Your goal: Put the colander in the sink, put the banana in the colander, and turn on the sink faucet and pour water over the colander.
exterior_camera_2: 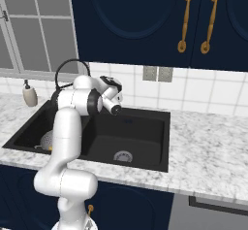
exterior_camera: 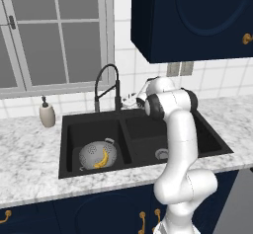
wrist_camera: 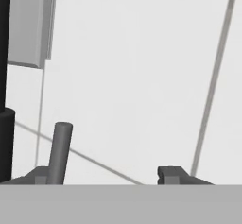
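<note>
**Colander and banana placed; faucet lever yet to be worked**

The colander [exterior_camera: 98, 155] is seen resting in the left basin of the sink [exterior_camera: 74, 124], at about 8 o'clock from the sink faucet [exterior_camera: 107, 87]. The banana [exterior_camera: 102, 158] is lying inside it. These two steps are judged done. No water is seen at the spout, so turning the faucet on and wetting the colander is judged left.

The gripper [wrist_camera: 108, 175] is held by the faucet base. In the hand view a small grey lever [wrist_camera: 60, 150] is seen rising just beside the left fingertip, between the two tips. The jaws are seen partly apart, and nothing is clamped between them yet.

No brand, label or writing can be read anywhere.
</note>
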Robot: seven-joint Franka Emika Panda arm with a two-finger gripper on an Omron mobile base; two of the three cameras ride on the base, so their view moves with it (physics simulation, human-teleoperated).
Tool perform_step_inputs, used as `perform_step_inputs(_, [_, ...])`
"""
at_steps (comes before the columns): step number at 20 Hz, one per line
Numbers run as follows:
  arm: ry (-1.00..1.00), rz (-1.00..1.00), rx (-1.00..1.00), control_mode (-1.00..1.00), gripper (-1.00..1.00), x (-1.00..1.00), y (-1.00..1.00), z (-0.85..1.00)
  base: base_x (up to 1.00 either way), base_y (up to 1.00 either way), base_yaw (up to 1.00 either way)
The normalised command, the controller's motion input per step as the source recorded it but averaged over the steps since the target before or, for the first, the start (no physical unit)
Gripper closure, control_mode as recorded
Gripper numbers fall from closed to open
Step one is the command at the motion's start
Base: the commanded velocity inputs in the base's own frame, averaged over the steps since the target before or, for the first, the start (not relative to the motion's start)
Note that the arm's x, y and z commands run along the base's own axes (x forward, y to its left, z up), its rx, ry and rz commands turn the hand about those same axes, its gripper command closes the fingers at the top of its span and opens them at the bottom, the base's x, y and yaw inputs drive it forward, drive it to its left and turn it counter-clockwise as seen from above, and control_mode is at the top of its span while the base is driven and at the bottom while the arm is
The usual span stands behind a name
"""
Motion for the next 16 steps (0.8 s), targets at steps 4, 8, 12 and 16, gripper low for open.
perform_step_inputs(4, [0.00, 0.00, 0.02, -1.00, -1.00, 0.16, 0.21, -0.03, 0.00, 0.00, 0.00])
perform_step_inputs(8, [0.00, 0.00, 0.01, -1.00, -1.00, 0.13, 0.26, 0.00, 0.00, 0.00, 0.00])
perform_step_inputs(12, [0.00, 0.00, 0.00, -1.00, 1.00, 0.22, 0.12, 0.00, 0.00, 0.00, 0.00])
perform_step_inputs(16, [0.00, 0.00, 0.01, -1.00, 1.00, 0.19, -0.01, 0.00, 0.00, 0.00, 0.00])
